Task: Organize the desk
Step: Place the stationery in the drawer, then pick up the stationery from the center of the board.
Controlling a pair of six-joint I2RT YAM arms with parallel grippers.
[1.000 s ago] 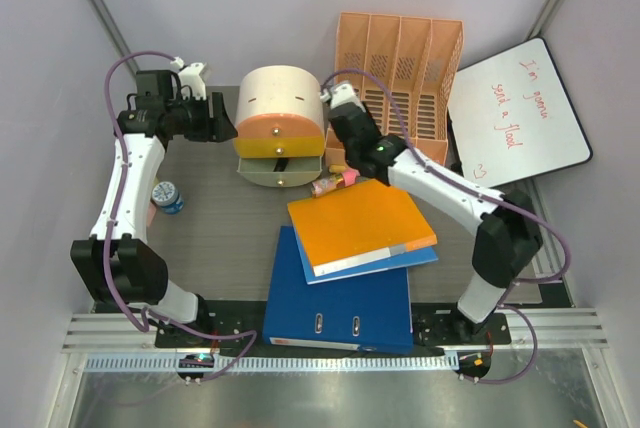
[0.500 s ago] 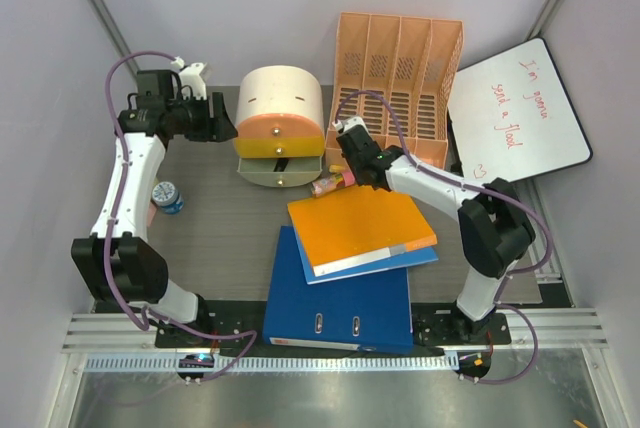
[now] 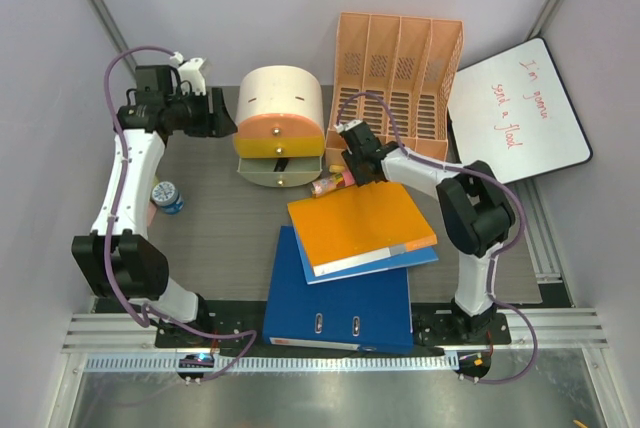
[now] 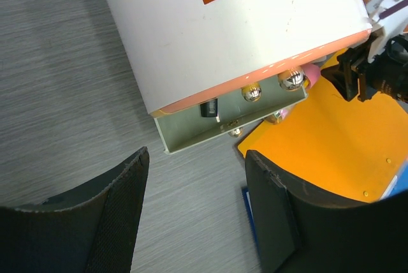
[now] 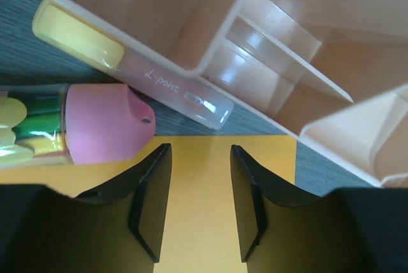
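We saw from above the desk [image 3: 225,238], a dark grey wood-grain top filling the middle of the view between both arms. At its 12 o'clock stood a round-topped drawer unit [image 3: 280,128] in cream, orange and pale green. A peach file organizer [image 3: 400,68] stood at 1 o'clock, a whiteboard [image 3: 518,113] with red writing lay at 2 o'clock, and a blue-capped bottle [image 3: 167,196] was at 9 o'clock. An orange binder [image 3: 362,226] lay overlapping a blue binder [image 3: 340,298] toward 6 o'clock. The left gripper [image 3: 222,126] hung at the drawer unit's 9 o'clock side, its jaws apart and empty. The right gripper [image 3: 362,170] hovered over the orange binder's far edge, jaws apart with nothing between them. A pink-capped tube of pens [image 5: 105,123] lay just beside its 9 o'clock finger. A yellow-ended highlighter [image 5: 131,66] lay against the organizer's base.
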